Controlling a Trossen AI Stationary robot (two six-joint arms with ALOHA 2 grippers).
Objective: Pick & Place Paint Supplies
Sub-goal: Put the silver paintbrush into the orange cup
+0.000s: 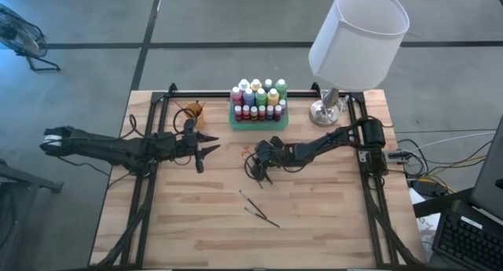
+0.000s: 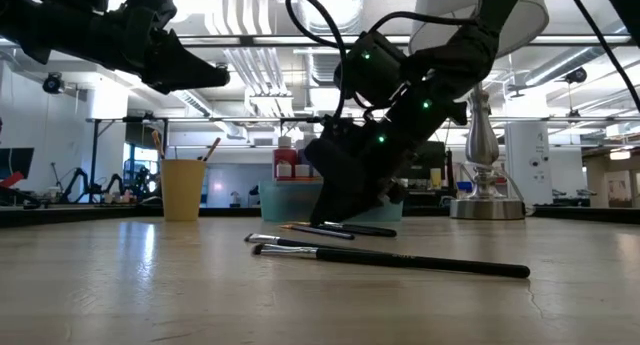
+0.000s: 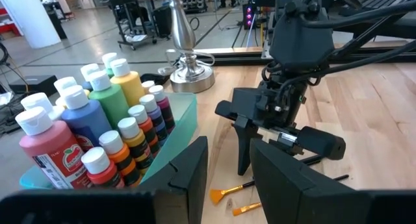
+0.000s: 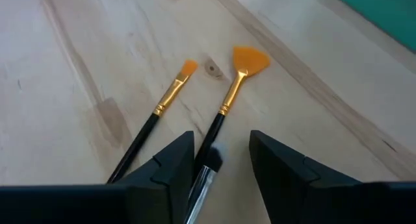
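In the high view, the right gripper (image 1: 263, 162) is seen low over the wooden surface (image 1: 330, 216) in front of the green tray (image 1: 257, 122) of paint bottles (image 1: 258, 98), with the left gripper (image 1: 206, 151) waiting beside the orange cup (image 1: 194, 112). In the right wrist view, two orange-tipped brushes (image 4: 224, 107) are shown lying flat; the fan brush handle runs between the partly open jaws (contact cannot be confirmed), and being light, thin and stiff, it is judged best pinched at mid-handle. In the left wrist view, the left gripper is shown partly open and empty.

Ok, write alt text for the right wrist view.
The right gripper, fingers apart, hangs low over a wooden table straddling the dark handle of a fan brush with orange bristles. A smaller flat brush lies beside it, and the corner of a green tray shows at the edge.
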